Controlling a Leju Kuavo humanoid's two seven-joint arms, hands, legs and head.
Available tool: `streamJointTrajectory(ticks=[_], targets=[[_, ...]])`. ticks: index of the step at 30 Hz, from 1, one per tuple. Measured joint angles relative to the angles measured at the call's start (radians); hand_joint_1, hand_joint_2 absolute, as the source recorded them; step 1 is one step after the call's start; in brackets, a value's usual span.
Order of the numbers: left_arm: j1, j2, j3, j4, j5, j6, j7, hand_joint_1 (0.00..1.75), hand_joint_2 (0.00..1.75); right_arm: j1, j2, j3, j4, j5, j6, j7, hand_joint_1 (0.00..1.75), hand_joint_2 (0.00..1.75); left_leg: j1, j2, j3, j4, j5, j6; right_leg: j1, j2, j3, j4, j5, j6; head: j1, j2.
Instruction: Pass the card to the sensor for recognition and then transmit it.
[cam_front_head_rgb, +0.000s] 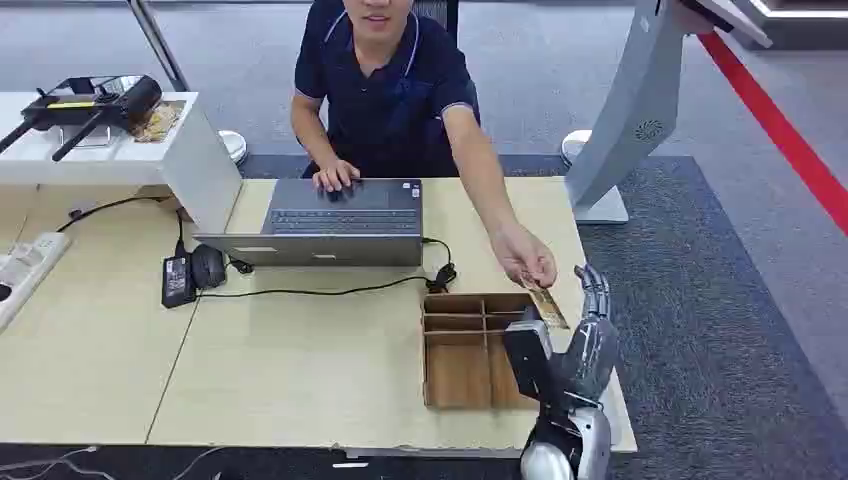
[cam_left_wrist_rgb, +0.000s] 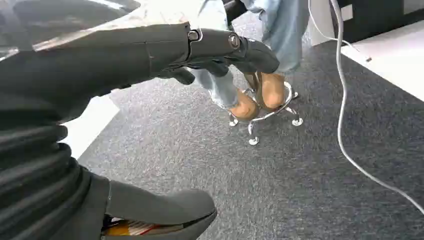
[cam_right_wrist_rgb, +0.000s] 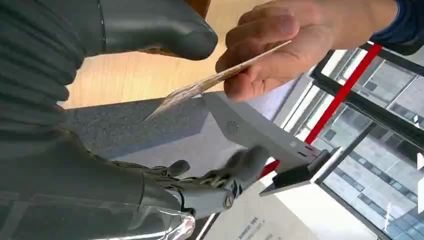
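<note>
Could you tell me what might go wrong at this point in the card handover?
The person's hand pinches the card, which sits between the open right hand's thumb and fingers, untouched. Closing late or off-line could drop it into the wooden tray. Closing too far along could catch the person's fingers.

Silver arm, grey hand, and a close look at the casing!

The right hand (cam_front_head_rgb: 585, 335) shows a silver rounded forearm shell at the base, a dark block-shaped camera housing beside it, and lighter grey fingers (cam_front_head_rgb: 596, 285) with linked segments above. Up close, the right wrist camera gives us a grey ribbed cover behind the fingers, a thick smooth grey thumb (cam_right_wrist_rgb: 160, 27), and a round screw head at the root of the metal-linked fingers (cam_right_wrist_rgb: 235, 170). The left hand (cam_left_wrist_rgb: 150, 55) matches: dark glossy shell, two round screws just behind the fingers (cam_left_wrist_rgb: 250, 52), ribbed bellows, thick grey thumb (cam_left_wrist_rgb: 165, 207).
</note>
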Motion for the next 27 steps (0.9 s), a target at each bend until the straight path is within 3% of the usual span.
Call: streamJointTrajectory(ticks=[27], targets=[[0.002, 0.0, 0.0, -0.008, 0.0, 0.0, -0.003, 0.0, 1.75, 0.031, 0.0, -0.019, -0.033, -0.018, -0.001, -0.008, 1.75, 1.75, 0.0, 0.0, 0.0, 0.0, 0.0, 0.0, 0.0, 0.0, 0.0, 0.0, 0.0, 0.0, 0.0, 0.0]])
